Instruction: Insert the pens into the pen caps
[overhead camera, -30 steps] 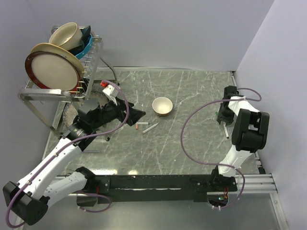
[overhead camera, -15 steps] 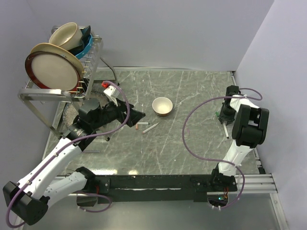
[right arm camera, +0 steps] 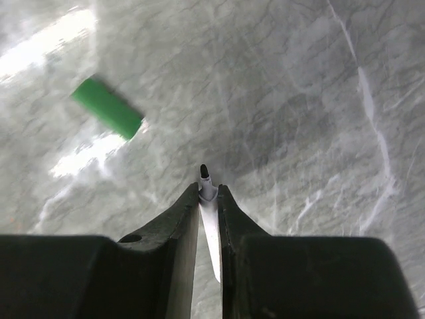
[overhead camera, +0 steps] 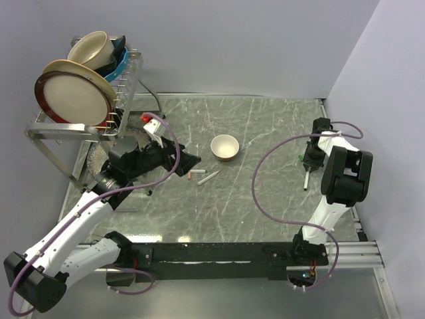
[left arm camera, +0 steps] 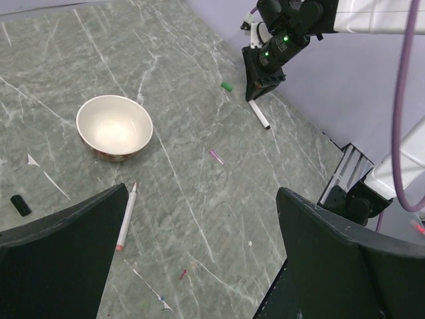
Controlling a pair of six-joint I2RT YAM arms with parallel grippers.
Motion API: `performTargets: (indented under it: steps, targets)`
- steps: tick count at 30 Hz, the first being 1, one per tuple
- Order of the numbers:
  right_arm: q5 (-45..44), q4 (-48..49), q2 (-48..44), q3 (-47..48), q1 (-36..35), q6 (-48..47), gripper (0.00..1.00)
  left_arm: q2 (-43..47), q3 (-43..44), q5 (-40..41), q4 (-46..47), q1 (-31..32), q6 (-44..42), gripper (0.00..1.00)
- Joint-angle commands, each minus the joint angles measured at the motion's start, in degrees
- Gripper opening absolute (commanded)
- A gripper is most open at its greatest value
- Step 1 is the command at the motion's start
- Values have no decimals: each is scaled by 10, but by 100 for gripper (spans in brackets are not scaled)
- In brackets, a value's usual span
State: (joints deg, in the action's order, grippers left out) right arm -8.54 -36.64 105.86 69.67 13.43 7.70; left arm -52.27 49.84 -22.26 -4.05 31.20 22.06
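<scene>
Right wrist view: the right gripper (right arm camera: pixel 207 191) has both fingers closed against a white dark-tipped pen (right arm camera: pixel 211 232), whose tip projects just past the fingertips at frame centre. The green cap (right arm camera: pixel 107 108) lies on the table (right arm camera: pixel 299 100) at upper left, near the tip but apart from it.

Left wrist view: the left gripper (left arm camera: pixel 202 196) stands wide open, holding nothing. A second pen (left arm camera: pixel 126 216) lies at lower left, just below the bowl (left arm camera: pixel 114 126), and a black cap (left arm camera: pixel 20 205) lies at the left edge.

Judged step: securing the first pen. The next move calls for lifting it and aligning its tip with the green cap's open end. The cap will likely need steadying.
</scene>
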Motion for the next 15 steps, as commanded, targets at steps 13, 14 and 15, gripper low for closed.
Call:
performTargets:
  steps: [13,14,15]
  targets:
    - [97,-25,-186,16,-162,80,0,20,-4,-34,22,7,66,99]
    - [116,-19,-215,13,-174,86,0,21,-7,-39,30,7,90,98]
    - [131,-5,-231,9,-200,96,0,22,-13,-50,34,7,103,97]
